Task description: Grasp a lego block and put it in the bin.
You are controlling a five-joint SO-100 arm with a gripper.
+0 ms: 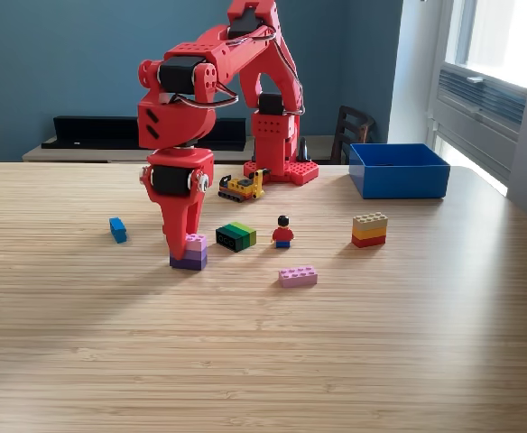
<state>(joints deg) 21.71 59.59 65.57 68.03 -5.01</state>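
Seen from the exterior view: a wide wooden table [263, 361] with pale stripes in the grain, bright light across it from the right. Behind it, a dark blue wall [65, 63]. At 3 o'clock high up, a window [503, 36] with a grey heater [480, 99] under it. At the back, a long low shelf [92, 149] with a black bar on it, and a dark chair [349, 131] near 1 o'clock.

One red robot arm [236, 90], bolted on a red base at 12 o'clock on the table, bent over and reaching down to 9 o'clock of the middle.

One gripper [180, 242], pointing straight down, tip right on the purple block stack [189, 253]. Fingers close together around the top of that stack; pinching it or only touching, cannot tell.

One blue bin [399, 171], open on top, sitting at 2 o'clock on the table, well apart from the gripper. Inside of the bin hidden from here.

Blocks counted:
- One purple block stack, pink on top, under the gripper.
- One small blue block [117, 229] at 9 o'clock, near the gripper.
- One black and green block [236, 237] just beside the purple stack, on its right in this view.
- One flat pink block [298, 276] at 6 o'clock of the middle.
- One tan, orange and red block stack [370, 230] at 3 o'clock.

One little toy man [283, 233], red shirt, black hair, standing upright between the black and green block and the tan stack.

One small yellow toy digger [242, 187] near the arm's base.
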